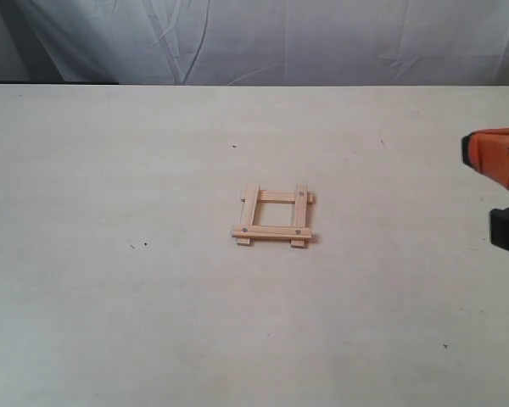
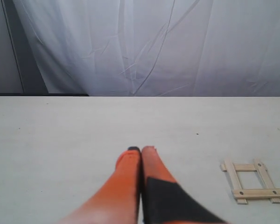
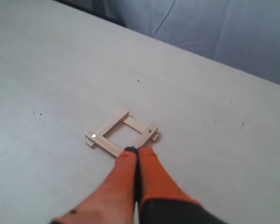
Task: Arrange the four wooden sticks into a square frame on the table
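The four wooden sticks lie as a small square frame (image 1: 274, 215) at the middle of the table (image 1: 110, 297), ends overlapping and sticking out a little. The frame also shows in the left wrist view (image 2: 252, 180) and the right wrist view (image 3: 122, 133). My right gripper (image 3: 138, 149) is shut and empty, its orange fingertips raised well clear of the frame; in the exterior view only part of it (image 1: 500, 191) shows at the right edge. My left gripper (image 2: 140, 150) is shut and empty, well to the left of the frame and outside the exterior view.
A white cloth backdrop (image 1: 263, 38) hangs behind the table's far edge. A few tiny dark specks (image 1: 144, 245) dot the tabletop.
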### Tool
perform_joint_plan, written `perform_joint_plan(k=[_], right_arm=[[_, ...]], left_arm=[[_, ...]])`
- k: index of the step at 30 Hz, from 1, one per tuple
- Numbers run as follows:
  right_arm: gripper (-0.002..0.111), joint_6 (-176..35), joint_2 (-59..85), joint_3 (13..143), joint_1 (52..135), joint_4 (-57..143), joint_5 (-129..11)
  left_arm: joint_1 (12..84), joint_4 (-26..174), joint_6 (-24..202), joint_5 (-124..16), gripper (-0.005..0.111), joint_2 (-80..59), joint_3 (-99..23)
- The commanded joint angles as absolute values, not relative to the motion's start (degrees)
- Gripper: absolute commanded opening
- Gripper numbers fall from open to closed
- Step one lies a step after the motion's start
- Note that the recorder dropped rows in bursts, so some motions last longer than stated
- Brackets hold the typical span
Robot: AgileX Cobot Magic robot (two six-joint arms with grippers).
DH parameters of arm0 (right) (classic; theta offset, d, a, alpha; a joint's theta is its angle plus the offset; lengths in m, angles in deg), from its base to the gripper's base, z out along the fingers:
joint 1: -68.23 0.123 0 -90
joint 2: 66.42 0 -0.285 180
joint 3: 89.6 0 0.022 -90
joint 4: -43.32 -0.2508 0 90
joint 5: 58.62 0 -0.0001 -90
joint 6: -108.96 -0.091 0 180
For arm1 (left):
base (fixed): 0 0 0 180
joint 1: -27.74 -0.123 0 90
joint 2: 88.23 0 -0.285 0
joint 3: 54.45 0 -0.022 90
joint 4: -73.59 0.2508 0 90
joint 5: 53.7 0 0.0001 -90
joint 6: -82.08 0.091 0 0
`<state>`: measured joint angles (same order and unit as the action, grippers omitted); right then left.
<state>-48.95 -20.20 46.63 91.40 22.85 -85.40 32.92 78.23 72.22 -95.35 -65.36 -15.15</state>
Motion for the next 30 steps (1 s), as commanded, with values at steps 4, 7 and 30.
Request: perform_joint_plan(k=[4,7,30], right_arm=[[0.0,-48.58,-32.29,46.49,79.61,22.72,-86.72],[0.0,-48.58,-37.5,45.48,75.53,22.85,-86.72],[0.0,-49.19,-57.13,32.84,68.23,26.6,-91.85]], left_arm=[[32.98,78.49,72.21,-95.21,0.0,-65.78,-14.81],[32.98,78.49,72.21,-95.21,0.0,-65.78,-14.81],[32.98,78.7,72.21,-95.21,0.0,-65.78,-14.81]])
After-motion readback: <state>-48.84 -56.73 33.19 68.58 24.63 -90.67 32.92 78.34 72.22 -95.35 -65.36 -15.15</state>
